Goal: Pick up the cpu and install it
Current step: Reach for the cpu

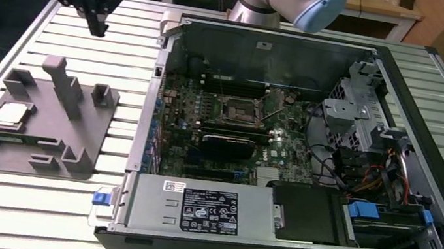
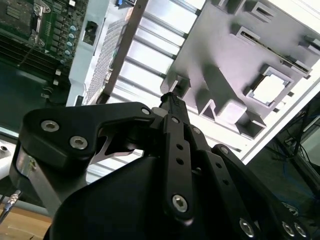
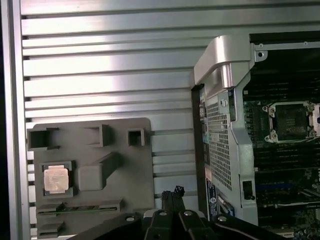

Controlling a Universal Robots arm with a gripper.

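Note:
The cpu [image 1: 10, 116], a small silver square chip, lies flat in a recess of the grey holder block [image 1: 69, 141] on the exterior view's left. It also shows in both wrist views, as the cpu [image 3: 55, 179] and the cpu [image 2: 270, 89]. My gripper [image 1: 96, 28] hangs high above the slatted table, beyond the block's far end and well away from the chip. Its fingers [image 3: 172, 192] are shut with nothing between them. The motherboard socket [image 1: 242, 109] sits inside the open computer case [image 1: 303, 176].
The case's raised metal wall [image 1: 157, 88] stands between the holder block and the motherboard. Upright posts [image 1: 57, 77] rise from the block near the chip. A finned black block [image 1: 228, 144] and cables [image 1: 347, 170] crowd the case's inside. The slatted table [image 1: 110, 48] surrounds everything.

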